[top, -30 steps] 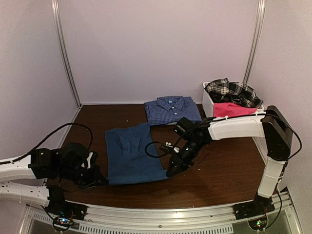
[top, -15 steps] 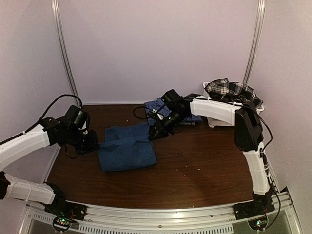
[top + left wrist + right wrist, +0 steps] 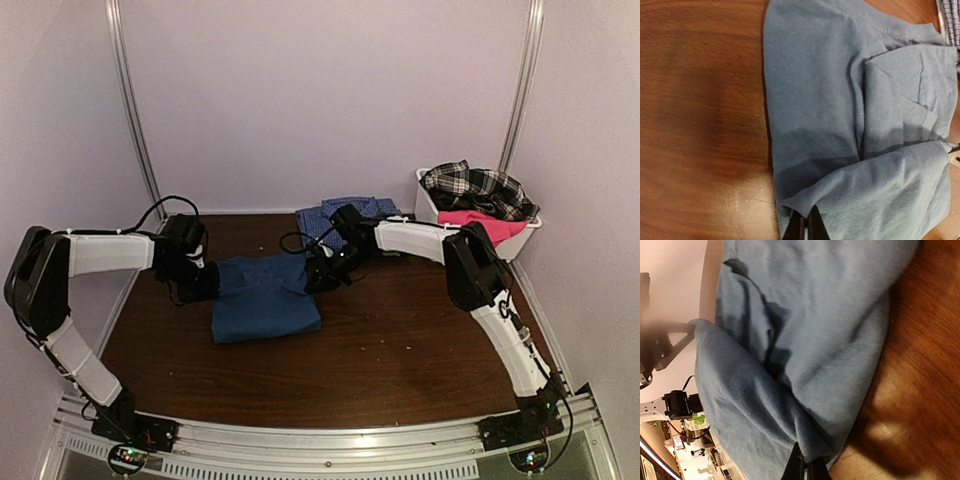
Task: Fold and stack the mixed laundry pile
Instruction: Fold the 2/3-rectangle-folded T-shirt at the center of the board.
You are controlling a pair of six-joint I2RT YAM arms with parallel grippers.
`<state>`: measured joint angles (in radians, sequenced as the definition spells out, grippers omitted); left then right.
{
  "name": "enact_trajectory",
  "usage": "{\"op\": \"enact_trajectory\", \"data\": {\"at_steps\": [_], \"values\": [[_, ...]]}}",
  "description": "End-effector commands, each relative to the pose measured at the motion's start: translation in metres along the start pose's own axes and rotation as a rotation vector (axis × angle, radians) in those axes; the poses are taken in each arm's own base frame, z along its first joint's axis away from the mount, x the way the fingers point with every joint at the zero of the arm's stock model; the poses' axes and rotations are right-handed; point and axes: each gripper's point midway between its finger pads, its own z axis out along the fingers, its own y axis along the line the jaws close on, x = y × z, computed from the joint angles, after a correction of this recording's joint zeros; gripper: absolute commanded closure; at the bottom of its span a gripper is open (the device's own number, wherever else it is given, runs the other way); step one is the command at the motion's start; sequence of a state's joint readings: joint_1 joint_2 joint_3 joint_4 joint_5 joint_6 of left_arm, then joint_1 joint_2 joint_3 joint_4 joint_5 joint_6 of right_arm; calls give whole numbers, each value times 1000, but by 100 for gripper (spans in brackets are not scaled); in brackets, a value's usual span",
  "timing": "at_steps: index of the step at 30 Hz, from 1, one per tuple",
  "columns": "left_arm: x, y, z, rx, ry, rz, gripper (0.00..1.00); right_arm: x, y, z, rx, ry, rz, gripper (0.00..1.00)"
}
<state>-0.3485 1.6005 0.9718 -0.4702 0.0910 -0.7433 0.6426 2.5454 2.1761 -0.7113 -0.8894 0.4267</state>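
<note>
Lying doubled over: dark blue T-shirt [image 3: 265, 310], upper layer creased, edges uneven.

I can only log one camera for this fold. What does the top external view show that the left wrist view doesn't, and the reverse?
Only top external: both arms whole, and the white bin at the back right holding the plaid shirt and pink piece. Only left wrist: up close, the left fingers shut on the edge of the dark blue T-shirt, with its folded layers and stitched hem. Both: that T-shirt on the brown table, plus an edge of the blue checked shirt.
</note>
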Motion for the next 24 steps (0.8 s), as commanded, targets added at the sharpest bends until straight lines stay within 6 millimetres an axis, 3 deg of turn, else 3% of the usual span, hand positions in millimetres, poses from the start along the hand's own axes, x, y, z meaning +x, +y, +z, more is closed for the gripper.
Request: {"op": "enact_trajectory", "data": {"at_steps": [1, 7, 12, 14, 19, 24], "values": [[4, -11, 20, 79, 22, 78, 100, -2, -13, 11, -1, -1, 5, 100], [69, -15, 27, 74, 143, 147, 100, 46, -23, 18, 39, 87, -5, 100], [130, -15, 17, 49, 225, 173, 100, 118, -13, 27, 46, 192, -16, 100], [148, -12, 11, 41, 244, 173, 100, 156, -18, 28, 61, 245, 9, 100], [170, -21, 4, 61, 264, 229, 100, 215, -25, 4, 103, 276, 49, 100], [183, -67, 20, 115, 317, 373, 100, 244, -38, -23, 141, 263, 87, 100]]}}
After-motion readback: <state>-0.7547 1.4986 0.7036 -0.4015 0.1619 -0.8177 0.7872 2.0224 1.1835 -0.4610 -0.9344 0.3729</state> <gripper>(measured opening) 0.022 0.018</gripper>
